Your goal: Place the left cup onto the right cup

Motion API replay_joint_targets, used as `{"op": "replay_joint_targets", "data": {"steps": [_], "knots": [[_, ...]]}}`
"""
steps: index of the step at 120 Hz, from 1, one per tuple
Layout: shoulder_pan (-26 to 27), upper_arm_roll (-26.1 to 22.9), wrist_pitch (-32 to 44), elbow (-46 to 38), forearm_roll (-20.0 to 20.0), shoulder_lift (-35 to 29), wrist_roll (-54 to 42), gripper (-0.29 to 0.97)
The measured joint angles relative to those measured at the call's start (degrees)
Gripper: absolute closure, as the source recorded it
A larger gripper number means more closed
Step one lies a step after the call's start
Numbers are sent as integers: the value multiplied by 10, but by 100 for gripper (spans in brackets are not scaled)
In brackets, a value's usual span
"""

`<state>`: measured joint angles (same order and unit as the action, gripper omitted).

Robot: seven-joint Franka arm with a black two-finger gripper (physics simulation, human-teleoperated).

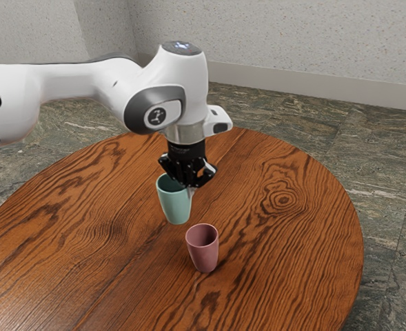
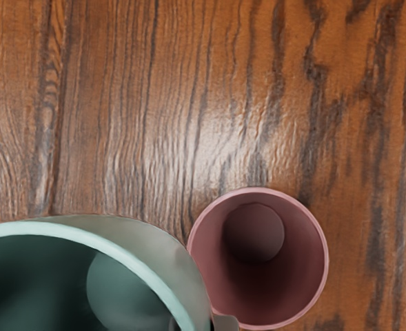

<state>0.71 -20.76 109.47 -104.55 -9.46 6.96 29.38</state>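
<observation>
Exterior view: the white arm (image 1: 65, 86) reaches in from the exterior view's left over a round wooden table (image 1: 292, 207). Its wrist is bent straight down, so the black gripper (image 1: 187, 181) points at the tabletop. The fingers are pinched on the right-side rim of a green cup (image 1: 175, 203), which hangs from them mouth up and slightly tilted, apparently clear of the wood. A pink cup (image 1: 202, 246) stands upright on the table just beside it, lower and toward the exterior view's right, with a narrow gap between the two.

In the wrist view, the green cup's (image 2: 65, 276) wide rim looms close under the hand. Its edge overlaps the rim of the smaller-looking pink cup (image 2: 258, 255), which sits open-mouthed on the grained table (image 2: 154, 103) below.
</observation>
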Motion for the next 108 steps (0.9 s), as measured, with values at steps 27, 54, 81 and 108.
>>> {"op": "replay_joint_targets", "data": {"steps": [27, 54, 81, 108], "knots": [[0, -14, 1, 5, -9, 5, 15, 79], [0, -25, 2, 6, -12, 9, 29, 79], [1, -32, 1, 10, -13, 11, 40, 79], [0, -38, 0, 11, -13, 12, 49, 79]]}}
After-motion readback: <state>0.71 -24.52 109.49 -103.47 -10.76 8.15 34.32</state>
